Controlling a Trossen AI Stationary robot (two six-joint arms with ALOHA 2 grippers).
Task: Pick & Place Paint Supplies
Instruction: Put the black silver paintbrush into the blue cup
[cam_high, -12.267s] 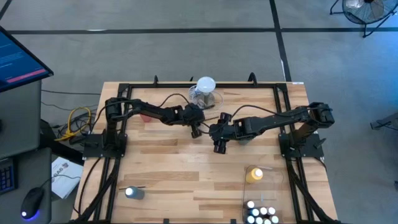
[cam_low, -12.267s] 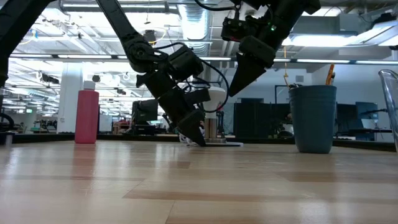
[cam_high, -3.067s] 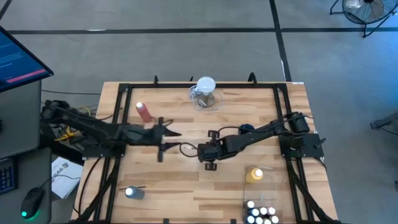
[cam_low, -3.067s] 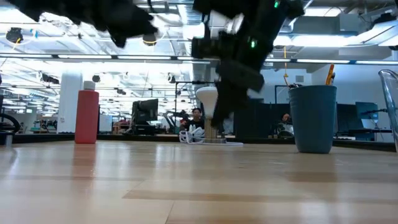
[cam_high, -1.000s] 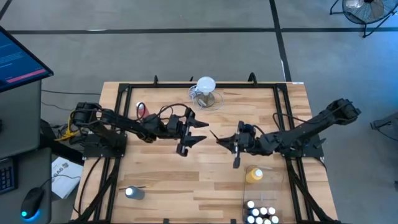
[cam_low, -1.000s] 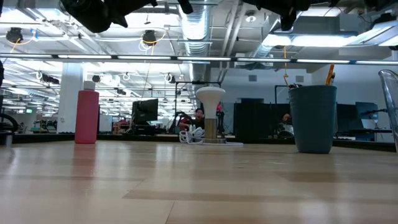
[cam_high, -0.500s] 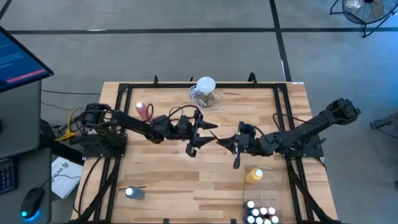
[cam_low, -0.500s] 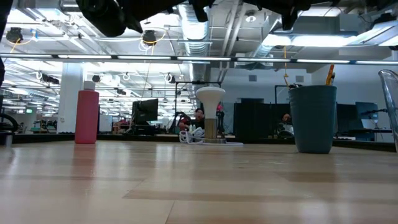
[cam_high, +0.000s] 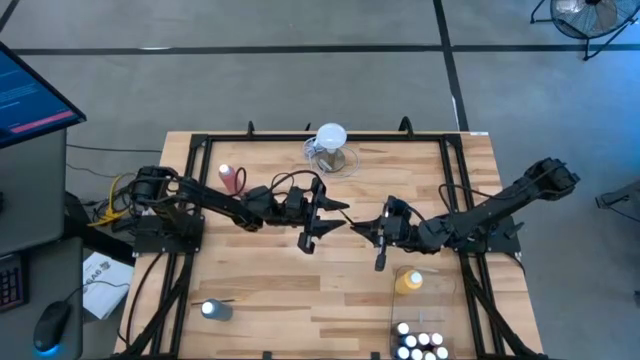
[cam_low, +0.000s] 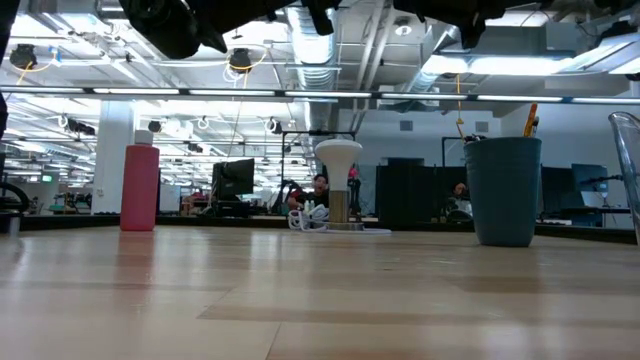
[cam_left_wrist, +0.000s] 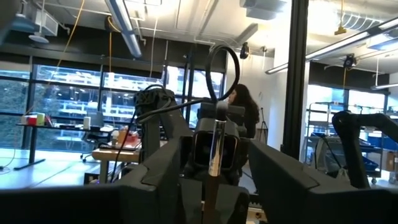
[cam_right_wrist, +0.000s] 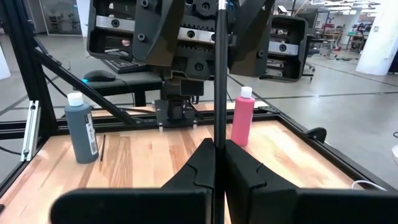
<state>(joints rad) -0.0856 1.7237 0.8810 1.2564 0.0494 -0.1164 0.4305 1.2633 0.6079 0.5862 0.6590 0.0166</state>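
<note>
The pink-red squeeze bottle (cam_high: 232, 178) stands upright on the counter (cam_high: 260, 290), well back from the left hand (cam_high: 328, 222), beside that arm. A grey bottle (cam_high: 212, 310) with a white cap stands far off at the counter's near left corner. The left hand is raised above mid-counter, its fingers (cam_right_wrist: 163, 25) spread on either side of a thin dark paintbrush (cam_right_wrist: 219, 87); I cannot tell whether they touch it. Facing it, tip to tip, the right hand (cam_high: 358, 228) is pressed together, pinching that paintbrush, which sticks out past its fingertips into the left hand's gap. The yellow bottle (cam_high: 409, 282) stands near the right hand, with the small white-capped bottles (cam_high: 420, 345) farther off.
</note>
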